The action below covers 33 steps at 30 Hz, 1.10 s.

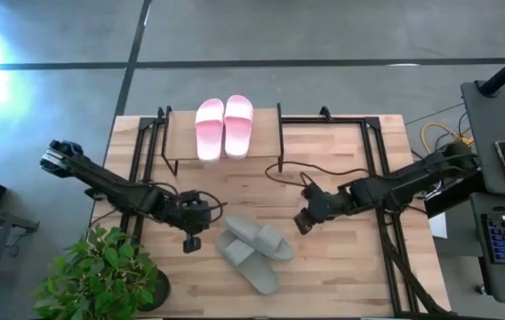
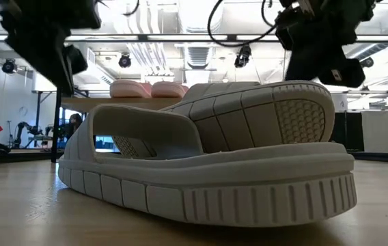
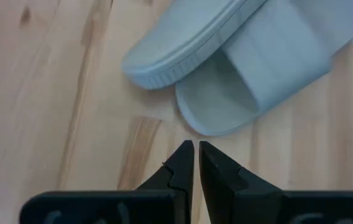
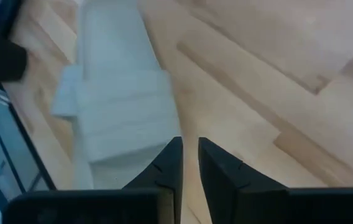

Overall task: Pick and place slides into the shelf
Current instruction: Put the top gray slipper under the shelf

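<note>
The pale pink pair of slides (image 1: 224, 127) lies side by side on the shelf's light wood top (image 1: 266, 133), which stands at the table's far middle. The grey-green pair (image 1: 254, 251) lies on the tabletop near the near edge. One of these slides rests tilted with one end on the other (image 2: 208, 178), its ribbed sole showing. My left gripper (image 1: 192, 242) (image 3: 195, 152) hovers just left of the pair, shut and pointing at the rounded end of the lower slide (image 3: 220, 106). My right gripper (image 1: 303, 222) (image 4: 189, 149) hovers just right of the pair, its fingers close together, with a grey-green slide (image 4: 120, 106) ahead of it.
A potted plant (image 1: 101, 276) stands at the table's near left corner, beside the left arm. Black frame rails (image 1: 381, 178) run along both sides of the table, and a cable (image 1: 297, 169) loops behind the right gripper. Bare wood lies between the shelf and the grey-green pair.
</note>
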{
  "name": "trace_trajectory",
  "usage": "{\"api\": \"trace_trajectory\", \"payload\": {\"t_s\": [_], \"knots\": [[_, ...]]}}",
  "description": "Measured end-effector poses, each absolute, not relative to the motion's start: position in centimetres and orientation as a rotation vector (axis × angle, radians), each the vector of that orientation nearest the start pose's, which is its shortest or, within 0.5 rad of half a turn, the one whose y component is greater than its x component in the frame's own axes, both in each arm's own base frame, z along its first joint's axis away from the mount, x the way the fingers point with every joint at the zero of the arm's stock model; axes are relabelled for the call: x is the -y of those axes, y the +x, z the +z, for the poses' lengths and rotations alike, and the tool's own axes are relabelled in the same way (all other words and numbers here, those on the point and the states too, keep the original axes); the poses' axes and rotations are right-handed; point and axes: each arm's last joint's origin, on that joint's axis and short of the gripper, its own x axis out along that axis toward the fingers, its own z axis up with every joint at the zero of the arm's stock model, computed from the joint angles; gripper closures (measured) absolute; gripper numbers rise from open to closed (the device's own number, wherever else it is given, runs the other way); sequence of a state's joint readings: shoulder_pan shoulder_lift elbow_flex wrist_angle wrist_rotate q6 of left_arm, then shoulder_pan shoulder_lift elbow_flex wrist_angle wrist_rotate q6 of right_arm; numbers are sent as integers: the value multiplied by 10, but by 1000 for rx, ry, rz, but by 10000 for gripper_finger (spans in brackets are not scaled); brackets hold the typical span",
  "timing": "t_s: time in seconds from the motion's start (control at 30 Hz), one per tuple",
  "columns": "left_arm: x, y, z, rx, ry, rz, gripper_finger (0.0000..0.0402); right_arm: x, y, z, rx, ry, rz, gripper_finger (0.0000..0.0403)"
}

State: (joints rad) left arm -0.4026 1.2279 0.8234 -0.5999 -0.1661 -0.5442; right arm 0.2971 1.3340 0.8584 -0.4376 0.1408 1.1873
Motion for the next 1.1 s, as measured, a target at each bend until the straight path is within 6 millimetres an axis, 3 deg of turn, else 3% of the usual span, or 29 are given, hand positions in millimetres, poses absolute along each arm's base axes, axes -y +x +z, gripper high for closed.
{"api": "trace_trajectory", "payload": {"t_s": [0.17,0.37,0.73,1.0,1.1], "knots": [[90,223,217,-961,-227,43,391,-93,262,220,-922,901,-342,351],[91,228,212,-952,-213,67,391,-112,280,216,-993,898,-286,309],[89,226,216,-932,-234,94,391,-129,323,192,-1080,803,-265,273],[89,224,220,-918,-240,90,391,-126,317,198,-1033,797,-341,252],[88,223,219,-924,-232,90,391,-132,313,198,-1002,703,-346,239]]}}
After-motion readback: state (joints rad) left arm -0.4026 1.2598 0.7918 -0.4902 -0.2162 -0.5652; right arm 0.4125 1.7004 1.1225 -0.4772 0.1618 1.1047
